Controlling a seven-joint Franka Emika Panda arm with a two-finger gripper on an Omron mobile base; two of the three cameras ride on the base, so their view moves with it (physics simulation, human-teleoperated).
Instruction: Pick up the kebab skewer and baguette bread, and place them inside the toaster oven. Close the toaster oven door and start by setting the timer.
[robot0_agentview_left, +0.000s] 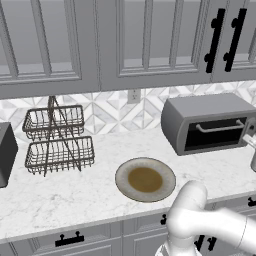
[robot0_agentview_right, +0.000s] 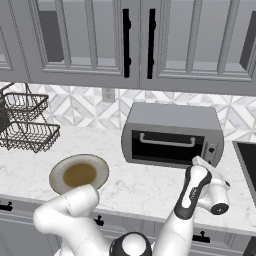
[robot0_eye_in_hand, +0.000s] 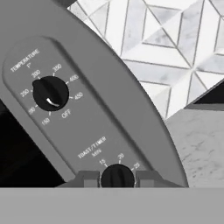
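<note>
The toaster oven (robot0_agentview_right: 172, 135) stands on the bench (robot0_agentview_right: 140, 187) against the wall, its door (robot0_agentview_right: 165, 145) shut. Your gripper (robot0_eye_in_hand: 117, 178) is at the control panel on the oven's right side, jaws narrow and clamped on the timer knob (robot0_eye_in_hand: 117, 176). Turn the knob by rolling the wrist about the knob's own axis; do not press sideways. Keep clear of the temperature knob (robot0_eye_in_hand: 50, 92) farther along the panel. Hold the grip firm so the pads do not slip.

Grey toaster oven (robot0_agentview_right: 172, 120), black knobs; white-veined marble counter (robot0_agentview_left: 75, 192); seemingly brown-centred plate (robot0_agentview_left: 145, 179).
</note>
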